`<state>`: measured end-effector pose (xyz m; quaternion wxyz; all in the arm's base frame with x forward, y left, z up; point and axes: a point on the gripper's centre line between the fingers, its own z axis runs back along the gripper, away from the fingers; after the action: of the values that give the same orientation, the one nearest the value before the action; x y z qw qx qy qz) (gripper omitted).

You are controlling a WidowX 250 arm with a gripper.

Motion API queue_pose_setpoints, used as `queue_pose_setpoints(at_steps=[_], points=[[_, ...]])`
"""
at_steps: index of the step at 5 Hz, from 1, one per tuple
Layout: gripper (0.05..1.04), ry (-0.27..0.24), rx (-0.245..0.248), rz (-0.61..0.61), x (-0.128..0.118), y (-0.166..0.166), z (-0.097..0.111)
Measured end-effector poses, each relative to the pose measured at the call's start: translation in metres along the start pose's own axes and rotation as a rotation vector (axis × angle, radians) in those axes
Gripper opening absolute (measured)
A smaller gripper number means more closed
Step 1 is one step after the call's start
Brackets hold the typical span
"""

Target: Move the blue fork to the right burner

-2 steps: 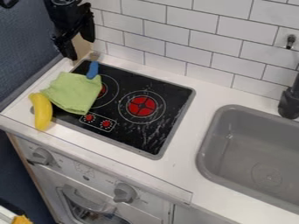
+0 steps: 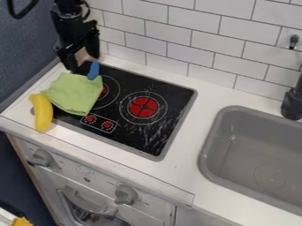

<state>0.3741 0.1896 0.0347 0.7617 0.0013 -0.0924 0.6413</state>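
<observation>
The black gripper (image 2: pixel 82 63) hangs over the back left corner of the stove, open, with a gap between its fingers. Just below and to the right of it lies a blue piece (image 2: pixel 93 70), apparently the fork's handle, at the upper edge of the green cloth. Whatever else there is of the fork cannot be seen. The right burner (image 2: pixel 143 107), a red disc inside white rings, has nothing on it.
A green cloth (image 2: pixel 73 93) partly covers the left burner (image 2: pixel 103 91). Beside it, a yellow banana (image 2: pixel 42 112) lies at the counter's left. The grey sink (image 2: pixel 254 152) and black faucet (image 2: pixel 292 103) are at the right, with a tiled wall (image 2: pixel 194 42) behind.
The gripper has come down and slightly to the right, closer to the blue piece. The cloth, banana and blue piece have not moved.
</observation>
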Motion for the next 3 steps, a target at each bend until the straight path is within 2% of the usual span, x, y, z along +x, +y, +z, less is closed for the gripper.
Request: queue_pose_setpoints(at_steps=[1,2,3], points=[[0.999,0.059,-0.014,-0.127,-0.009,-0.006,-0.008],[0.999,0.211,-0.037,-0.354,-0.004,-0.005,-0.023],[0.999,0.26,-0.029,-0.499,-0.001,0.0,-0.029]])
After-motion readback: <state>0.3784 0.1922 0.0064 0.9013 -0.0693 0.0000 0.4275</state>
